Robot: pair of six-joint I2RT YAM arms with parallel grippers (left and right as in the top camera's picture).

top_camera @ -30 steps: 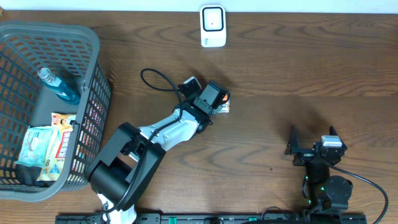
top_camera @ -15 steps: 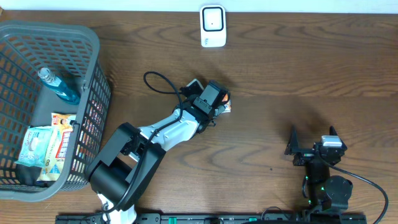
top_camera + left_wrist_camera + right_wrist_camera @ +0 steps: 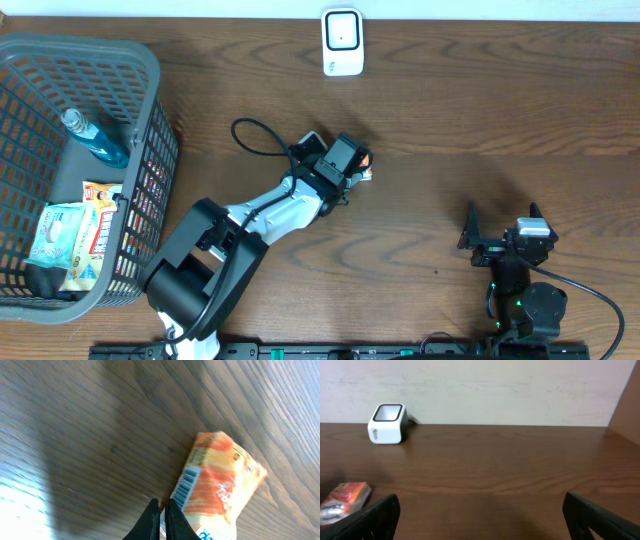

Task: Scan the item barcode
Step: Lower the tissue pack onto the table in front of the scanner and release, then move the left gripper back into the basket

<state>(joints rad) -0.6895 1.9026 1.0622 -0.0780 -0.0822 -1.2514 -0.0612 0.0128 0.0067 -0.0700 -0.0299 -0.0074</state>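
My left gripper (image 3: 161,519) is clenched at the orange snack packet's (image 3: 215,485) edge, I think so its barcode (image 3: 186,485) can face the white scanner (image 3: 342,41); my right gripper (image 3: 481,505) sits wide open.

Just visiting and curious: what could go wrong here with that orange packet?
The left pincer seems to pinch only the edge of the packet, so it could slip out. The barcode sits along one narrow side and might end up turned away from the scanner.
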